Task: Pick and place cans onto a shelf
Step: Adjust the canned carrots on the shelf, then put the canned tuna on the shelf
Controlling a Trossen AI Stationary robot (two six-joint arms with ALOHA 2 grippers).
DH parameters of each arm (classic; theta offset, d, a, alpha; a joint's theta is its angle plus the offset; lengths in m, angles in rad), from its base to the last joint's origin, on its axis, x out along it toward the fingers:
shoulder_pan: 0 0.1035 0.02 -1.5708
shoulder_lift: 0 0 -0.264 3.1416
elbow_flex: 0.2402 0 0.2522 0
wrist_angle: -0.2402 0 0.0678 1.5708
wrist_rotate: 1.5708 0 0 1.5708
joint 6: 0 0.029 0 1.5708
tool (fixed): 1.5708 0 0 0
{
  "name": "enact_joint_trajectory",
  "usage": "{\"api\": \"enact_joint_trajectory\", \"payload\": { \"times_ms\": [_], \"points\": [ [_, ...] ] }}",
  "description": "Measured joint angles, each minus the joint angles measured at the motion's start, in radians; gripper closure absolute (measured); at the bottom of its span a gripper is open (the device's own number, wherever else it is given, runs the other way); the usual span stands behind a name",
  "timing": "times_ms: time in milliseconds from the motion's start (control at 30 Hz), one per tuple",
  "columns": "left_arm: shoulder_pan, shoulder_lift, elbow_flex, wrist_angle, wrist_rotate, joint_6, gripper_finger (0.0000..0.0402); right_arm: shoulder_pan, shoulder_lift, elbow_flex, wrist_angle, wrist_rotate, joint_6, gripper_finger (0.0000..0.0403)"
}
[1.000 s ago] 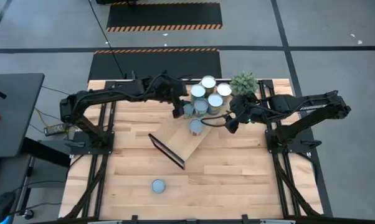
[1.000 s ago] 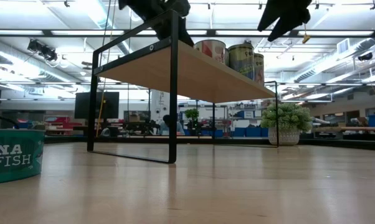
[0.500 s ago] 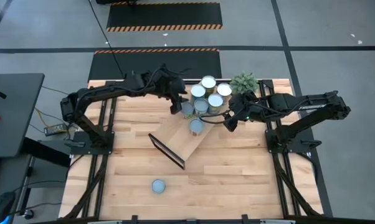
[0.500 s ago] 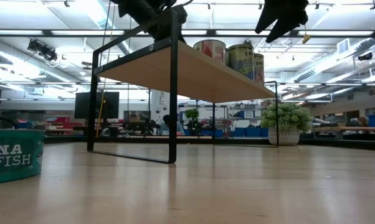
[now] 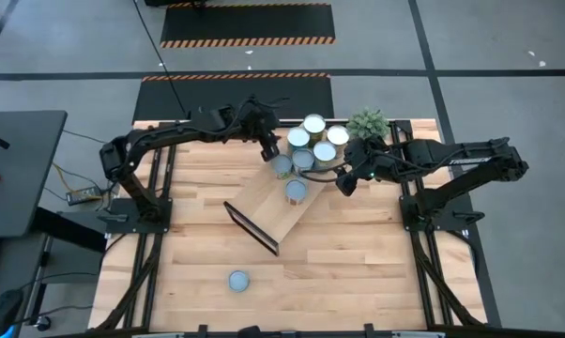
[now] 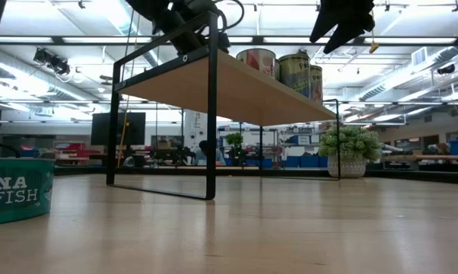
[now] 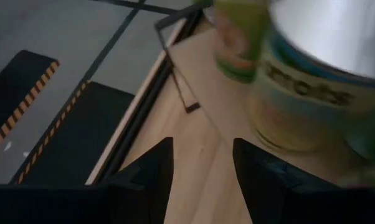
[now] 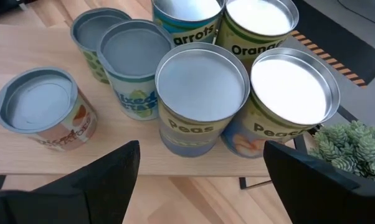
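High view: one lone can (image 5: pixel 238 280) near on the table (image 5: pixel 358 272). Farther, shelf (image 5: pixel 281 201) with seven cans, six bunched at its far end. Left jaws (image 5: pixel 268 150) partly open, empty, beside them; right jaws (image 5: pixel 344 184) wide open, empty.

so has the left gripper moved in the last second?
Yes. In the high view the left gripper has drifted toward the table's far edge, away from the shelf.
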Motion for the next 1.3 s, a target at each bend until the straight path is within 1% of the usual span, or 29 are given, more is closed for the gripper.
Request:
{"api": "enact_joint_trajectory", "payload": {
  "times_ms": [133,300,433,767,833,900,1033,1200,1300],
  "points": [
    [0.001,0.011,0.0,0.054,-0.008,-0.041,0.023,-0.006,0.0,0.0,-0.008,-0.014,0.0,0.0054],
    [-0.016,0.011,0.0,0.109,0.003,-0.042,0.023,-0.006,0.0,0.0,-0.022,-0.028,0.007,0.0054],
    [-0.033,0.011,0.0,0.121,0.068,-0.043,0.023,-0.006,0.0,0.0,-0.03,-0.027,0.008,0.0054],
    [-0.071,0.011,0.0,0.136,0.059,-0.036,0.023,-0.012,0.0,0.0,-0.056,-0.028,0.02,0.0054],
    [-0.071,0.01,0.0,0.133,0.025,-0.035,0.023,-0.011,0.0,0.0,-0.056,-0.029,0.02,0.0054],
    [-0.066,0.007,0.0,0.121,0.012,-0.035,0.023,-0.011,0.0,0.0,-0.056,-0.029,0.029,0.0054],
    [-0.061,-0.022,0.0,0.093,0.011,-0.034,0.023,-0.011,0.0,0.0,-0.055,-0.041,0.035,0.0054],
    [-0.076,-0.081,0.0,0.042,0.018,-0.005,0.023,0.006,0.0,0.0,-0.046,-0.105,0.037,0.0054],
    [-0.09,-0.121,0.0,-0.005,0.048,0.017,0.023,0.032,0.0,-0.001,-0.039,-0.117,0.045,0.0054]
  ]
}}
